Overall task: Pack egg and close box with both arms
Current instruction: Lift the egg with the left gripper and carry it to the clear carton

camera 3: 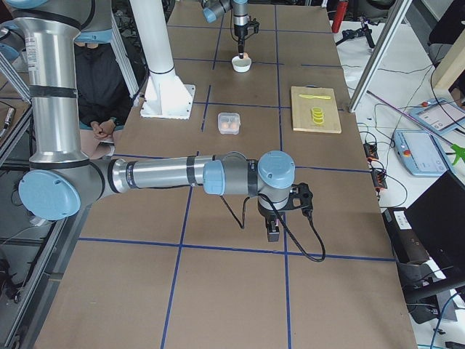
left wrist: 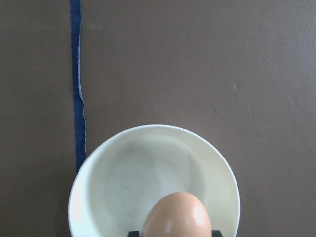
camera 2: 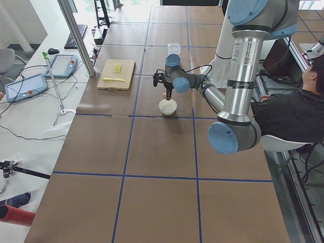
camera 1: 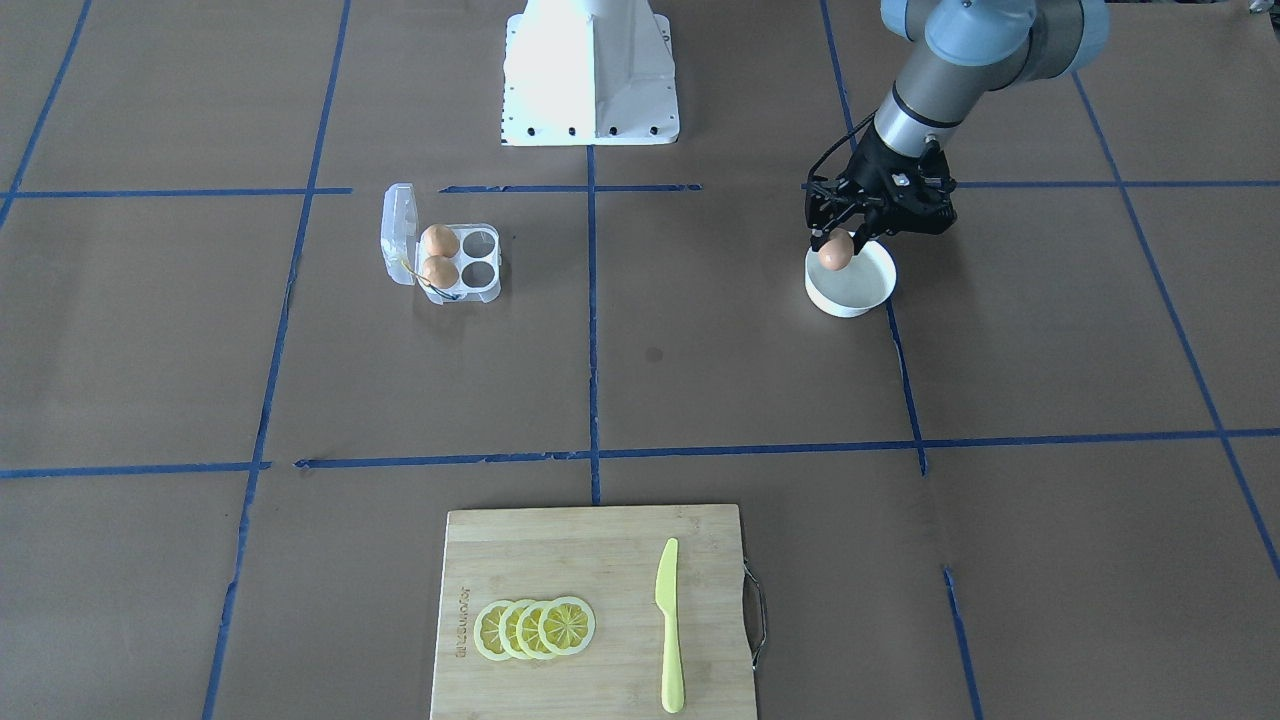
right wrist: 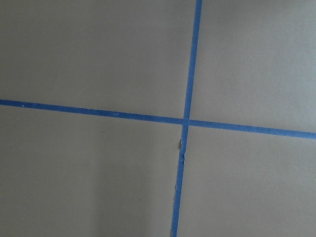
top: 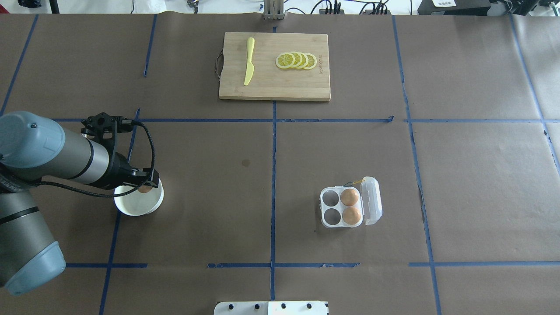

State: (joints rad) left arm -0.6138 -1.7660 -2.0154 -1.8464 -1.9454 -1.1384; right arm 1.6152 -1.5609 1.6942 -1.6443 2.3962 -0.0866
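My left gripper (camera 1: pixel 838 240) is shut on an orange-brown egg (camera 1: pixel 836 253) and holds it just above the round white bowl (camera 1: pixel 858 297). The left wrist view shows the egg (left wrist: pixel 175 215) over the empty bowl (left wrist: pixel 98 192). The clear egg box (top: pixel 326 214) lies open at centre right, with its lid (top: pixel 371 200) folded out. Two eggs (top: pixel 349 197) fill the cells by the lid, and the other two cells are empty. My right gripper (camera 3: pixel 275 231) hangs high over bare table, far from the box. I cannot tell whether it is open or shut.
A bamboo cutting board (top: pixel 274 85) at the far side holds a yellow knife (top: pixel 249 61) and lemon slices (top: pixel 296 60). The white robot base (camera 1: pixel 590 80) stands at the near edge. Blue tape lines cross the brown table.
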